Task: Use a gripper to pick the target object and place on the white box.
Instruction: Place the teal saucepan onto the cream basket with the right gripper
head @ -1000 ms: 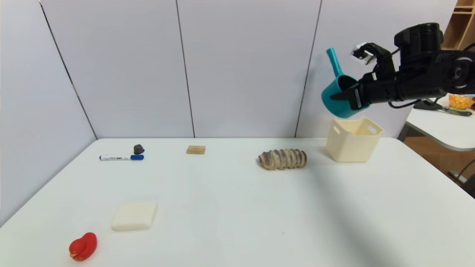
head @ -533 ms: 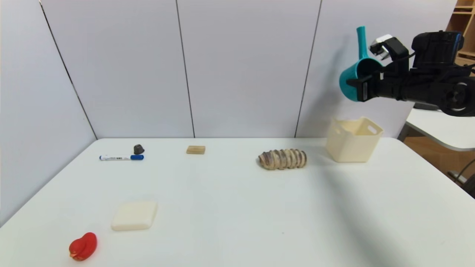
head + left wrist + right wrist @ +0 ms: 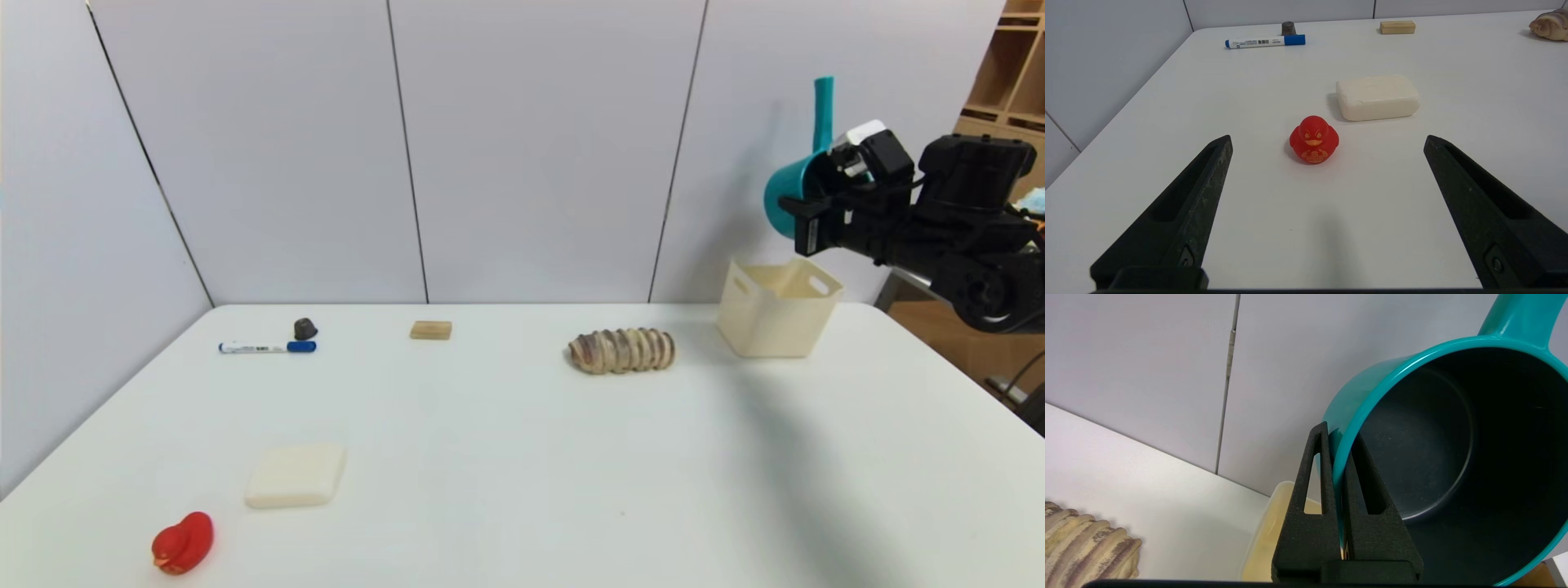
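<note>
The teal saucepan point(image 3: 782, 194) hangs in the air above the white box point(image 3: 780, 310), tipped on its side with its handle point(image 3: 823, 106) pointing up. My right gripper point(image 3: 802, 222) is shut on the saucepan's rim. In the right wrist view one finger is inside the dark bowl point(image 3: 1433, 457) and the other is outside the teal wall, the right gripper point(image 3: 1339, 435) pinching it. The white box point(image 3: 1265, 535) shows below, beside the fingers. My left gripper point(image 3: 1327, 139) is open and empty, low over the table's near left part. It is out of the head view.
On the table point(image 3: 522, 457) lie a brown ridged shell point(image 3: 622, 351) left of the box, a wooden block point(image 3: 430, 330), a blue-capped marker point(image 3: 266, 347) with a small dark lump point(image 3: 304, 328), a flat white pad point(image 3: 295, 475) and a red duck point(image 3: 183, 543).
My right gripper has carried the saucepan to the right, from the box's left side to above it. The handle has swung to nearly upright. The left arm has not moved.
</note>
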Available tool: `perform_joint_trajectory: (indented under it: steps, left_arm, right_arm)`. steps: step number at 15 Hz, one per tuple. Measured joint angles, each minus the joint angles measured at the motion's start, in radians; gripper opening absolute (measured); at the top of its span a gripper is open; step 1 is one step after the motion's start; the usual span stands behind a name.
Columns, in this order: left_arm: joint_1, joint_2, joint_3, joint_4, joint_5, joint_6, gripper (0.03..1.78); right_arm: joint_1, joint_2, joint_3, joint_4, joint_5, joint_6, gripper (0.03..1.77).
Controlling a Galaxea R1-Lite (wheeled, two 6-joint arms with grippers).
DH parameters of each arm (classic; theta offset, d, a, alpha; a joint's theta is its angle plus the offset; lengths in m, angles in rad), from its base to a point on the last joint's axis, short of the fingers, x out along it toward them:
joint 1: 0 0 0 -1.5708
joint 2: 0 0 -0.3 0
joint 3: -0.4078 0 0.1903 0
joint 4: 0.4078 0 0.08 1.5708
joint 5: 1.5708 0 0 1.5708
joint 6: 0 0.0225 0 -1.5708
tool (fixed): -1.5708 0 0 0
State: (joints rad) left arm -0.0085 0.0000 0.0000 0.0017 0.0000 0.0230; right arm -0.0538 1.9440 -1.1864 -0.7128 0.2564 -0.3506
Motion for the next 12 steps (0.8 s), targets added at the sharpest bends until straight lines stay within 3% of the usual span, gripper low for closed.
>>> perform_joint_trajectory:
  steps: [4,12]
  left_arm:
    - [0.000,0.000,0.000,0.000,0.000,0.000,1.69]
    - [0.000,0.000,0.000,0.000,0.000,0.000,1.69]
  right_arm:
    - [0.000,0.019,0.127,-0.131,0.001,-0.003,0.10]
    - [0.000,0.040,0.160,-0.143,0.002,-0.006,0.10]
